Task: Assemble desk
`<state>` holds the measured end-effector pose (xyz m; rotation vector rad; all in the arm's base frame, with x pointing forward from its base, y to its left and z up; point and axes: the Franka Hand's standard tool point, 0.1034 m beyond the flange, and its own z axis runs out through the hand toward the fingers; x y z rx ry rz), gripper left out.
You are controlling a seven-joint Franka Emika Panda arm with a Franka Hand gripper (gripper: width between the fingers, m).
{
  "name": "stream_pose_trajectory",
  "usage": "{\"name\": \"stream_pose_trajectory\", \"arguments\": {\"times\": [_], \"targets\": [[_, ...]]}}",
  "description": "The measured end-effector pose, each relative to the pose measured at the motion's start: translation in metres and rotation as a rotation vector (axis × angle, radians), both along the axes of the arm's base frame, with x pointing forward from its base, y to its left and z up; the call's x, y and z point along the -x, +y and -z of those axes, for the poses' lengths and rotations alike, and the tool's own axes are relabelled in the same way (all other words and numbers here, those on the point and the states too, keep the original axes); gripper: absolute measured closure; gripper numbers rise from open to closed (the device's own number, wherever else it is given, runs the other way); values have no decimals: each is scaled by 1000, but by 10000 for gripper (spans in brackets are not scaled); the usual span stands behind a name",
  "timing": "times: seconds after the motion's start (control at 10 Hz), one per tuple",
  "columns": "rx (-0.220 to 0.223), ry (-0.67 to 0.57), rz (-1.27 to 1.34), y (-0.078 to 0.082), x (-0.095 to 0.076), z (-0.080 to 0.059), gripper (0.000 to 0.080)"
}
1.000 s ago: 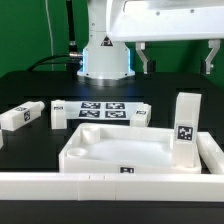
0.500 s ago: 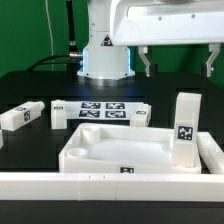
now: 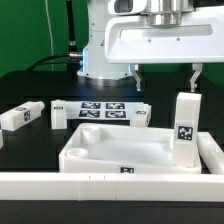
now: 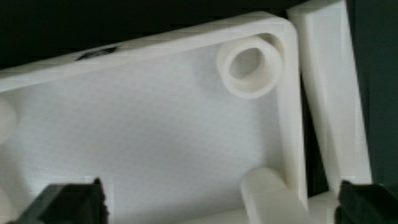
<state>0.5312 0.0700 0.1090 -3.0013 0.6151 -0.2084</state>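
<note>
Progress: early, as judged; no leg is confirmed fitted.
Desk top (image 3: 110, 150): lies flat on the tabletop (image 3: 30, 145); at least two corner sockets are empty.
Upright leg (image 3: 185, 122): at the desk top's edge, on the exterior view's right; cannot tell if it is seated.
Lying leg (image 3: 22, 116): well apart from the desk top, on the exterior view's left.
Second leg (image 3: 58, 115), third leg (image 3: 140, 115): loose, beyond the desk top's far rim.
Gripper (image 3: 165, 82): above the desk top; fingers apart, holding nothing.
Remaining: seat the legs in the sockets.
Material: smooth matte white plastic; rimmed tray, block legs, black-and-white tags.
</note>
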Motion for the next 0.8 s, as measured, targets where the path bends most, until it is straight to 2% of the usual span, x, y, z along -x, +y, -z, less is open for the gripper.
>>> {"name": "stream_pose_trajectory", "arguments": {"times": [0.1,0.2,0.3,0.5,0.6,0.8], "targets": [[0,1,-1,0,0,0,151],[0,-10,-26,-8,1,4,151],[-3,-10,-14,-26,4,13,151],[8,-15,-29,-51,7,27,151],[8,-8,-22,-53,12,34,151],[2,10,-26,-51,11,33,151]]}}
